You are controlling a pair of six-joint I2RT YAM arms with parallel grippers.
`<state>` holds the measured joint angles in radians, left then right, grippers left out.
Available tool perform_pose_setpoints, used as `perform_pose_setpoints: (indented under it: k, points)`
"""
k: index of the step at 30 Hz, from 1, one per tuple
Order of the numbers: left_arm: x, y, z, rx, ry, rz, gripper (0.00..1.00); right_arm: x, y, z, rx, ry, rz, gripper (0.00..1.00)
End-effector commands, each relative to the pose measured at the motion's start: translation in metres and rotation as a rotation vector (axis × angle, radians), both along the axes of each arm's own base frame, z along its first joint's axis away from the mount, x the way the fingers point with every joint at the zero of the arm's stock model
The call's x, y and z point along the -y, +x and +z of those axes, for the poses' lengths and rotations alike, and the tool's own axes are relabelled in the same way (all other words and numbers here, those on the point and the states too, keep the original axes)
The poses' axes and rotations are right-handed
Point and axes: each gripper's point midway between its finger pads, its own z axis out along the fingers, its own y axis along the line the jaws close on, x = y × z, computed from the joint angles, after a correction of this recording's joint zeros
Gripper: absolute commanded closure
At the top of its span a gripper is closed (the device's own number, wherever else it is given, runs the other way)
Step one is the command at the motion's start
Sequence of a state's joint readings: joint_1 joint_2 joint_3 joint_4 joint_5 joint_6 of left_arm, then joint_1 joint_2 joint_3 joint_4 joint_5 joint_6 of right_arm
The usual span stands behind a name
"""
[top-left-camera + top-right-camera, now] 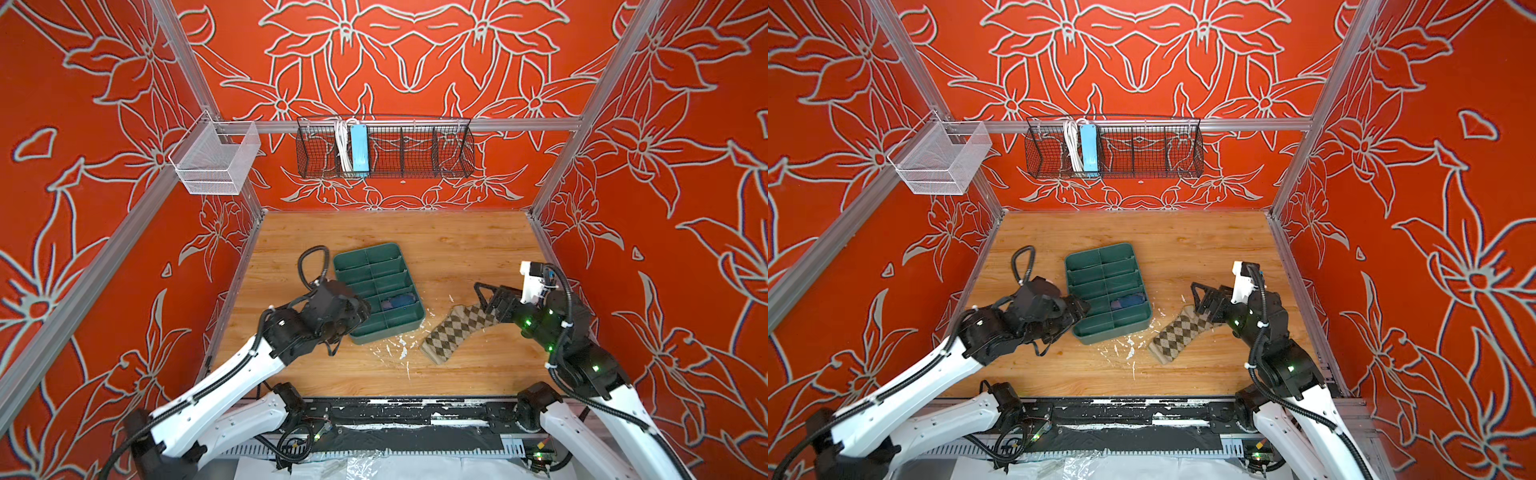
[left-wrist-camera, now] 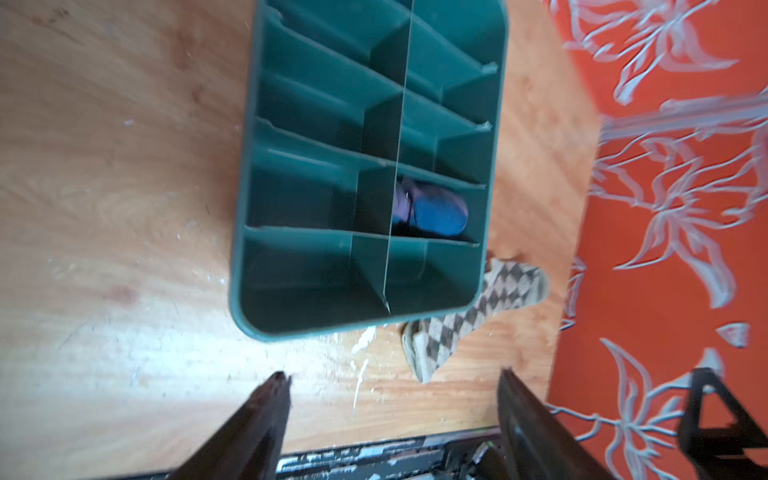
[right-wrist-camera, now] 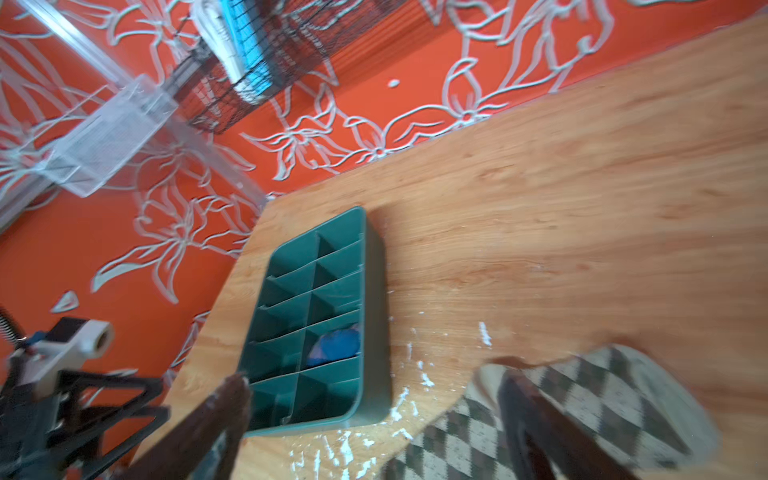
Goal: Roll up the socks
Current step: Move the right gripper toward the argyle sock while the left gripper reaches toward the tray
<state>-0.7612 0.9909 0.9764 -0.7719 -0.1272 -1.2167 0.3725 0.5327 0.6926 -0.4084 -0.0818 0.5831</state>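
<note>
The beige-and-brown argyle sock (image 1: 457, 330) (image 1: 1183, 332) lies flat and slanted on the wooden table, right of the green tray (image 1: 361, 253) (image 1: 1096, 251). The purple and blue sock (image 1: 398, 302) (image 1: 1130, 301) (image 2: 432, 208) (image 3: 336, 345) sits bundled in a right-hand compartment near the tray's front. My right gripper (image 1: 488, 301) (image 3: 374, 378) hovers open over the argyle sock's (image 3: 602, 407) far end, with one finger above the fabric. At the tray's left front edge (image 2: 243, 208), my left gripper (image 1: 363, 309) (image 2: 394, 376) is open and holds nothing.
White flecks (image 1: 399, 347) mark the wood in front of the tray. A black wire basket (image 1: 415, 149) holding a blue power strip and a white mesh basket (image 1: 216, 160) hang on rails above the table. Red patterned walls close in three sides.
</note>
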Motion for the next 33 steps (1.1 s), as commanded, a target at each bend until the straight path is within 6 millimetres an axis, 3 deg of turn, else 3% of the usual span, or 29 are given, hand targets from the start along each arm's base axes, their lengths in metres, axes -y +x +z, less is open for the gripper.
perform_pose_setpoints:
  k: [1,8,13,16,19,26,33]
  points:
    - [0.008,0.008,-0.001,-0.055,0.105,0.072,0.24,0.023,0.000,-0.039,-0.144,-0.094,-0.115,0.02]
    - [0.078,0.044,-0.009,-0.179,0.181,0.075,0.27,0.027,-0.006,-0.081,-0.360,-0.176,-0.132,0.02]
    - [0.102,0.058,-0.028,-0.337,0.301,0.136,0.42,0.031,-0.013,-0.089,-0.402,-0.171,-0.155,0.03]
    - [0.117,0.066,-0.035,-0.399,0.370,0.116,0.43,0.035,-0.020,-0.087,-0.385,-0.150,-0.167,0.06]
    - [0.127,0.078,-0.043,-0.410,0.413,0.114,0.48,0.036,-0.026,-0.087,-0.371,-0.139,-0.164,0.08]
    - [0.129,0.095,-0.071,-0.440,0.444,0.144,0.58,0.040,-0.033,-0.093,-0.386,-0.176,-0.158,0.07]
    - [0.143,0.106,-0.093,-0.450,0.441,0.069,0.60,0.039,-0.030,-0.092,-0.372,-0.184,-0.145,0.05]
